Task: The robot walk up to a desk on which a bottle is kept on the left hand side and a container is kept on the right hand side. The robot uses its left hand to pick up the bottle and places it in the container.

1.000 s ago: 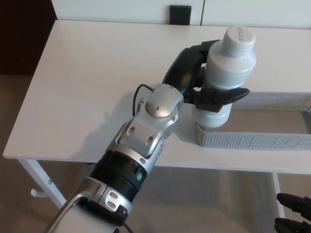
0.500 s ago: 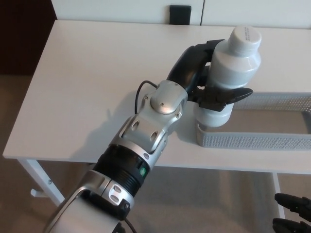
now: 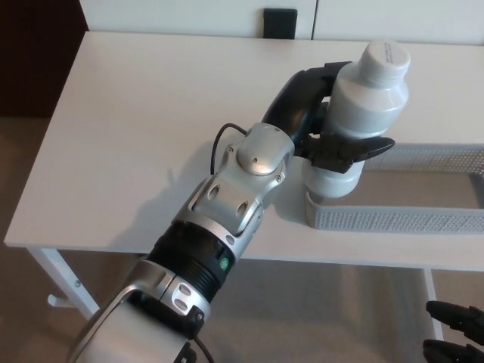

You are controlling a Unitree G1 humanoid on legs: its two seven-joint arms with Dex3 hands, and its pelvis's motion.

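Bottle [image 3: 361, 106] up in the head view, one of it and only one, a pale grey-white thing with a wide screw cap, and there is faint print on the cap top that is too small to read. No label shows on its body. Left robot hand [image 3: 321, 125] has it pinched around the middle: black fingers [image 3: 299, 87] curl round the far side, and the thumb [image 3: 355, 147] crosses the near side, so the bottle is clamped between them and tilted a little, cap leaning up and to the right. Its base sits at the left end of the container [image 3: 393, 219], right over the near-left corner, though whether it touches the mesh or hangs just above it cannot be told from here. One container too, a shallow grey tray with perforated walls, running off the right edge of the picture; the part of its floor that shows holds nothing but the shadow of the bottle. Silver wrist and forearm [image 3: 242, 181] reach in from the lower left, a thin black cable looping beside the wrist and a small green dot on the black collar lower down. White bench [image 3: 144, 121] carries the tray on its right side, one white leg showing below its left front edge. Down in the bottom right corner, below the bench edge, the right robot hand [image 3: 457, 336] shows only as a few black fingertips, and I cannot tell how it is set. A small black square [image 3: 280, 22] sits on the wall at the top.
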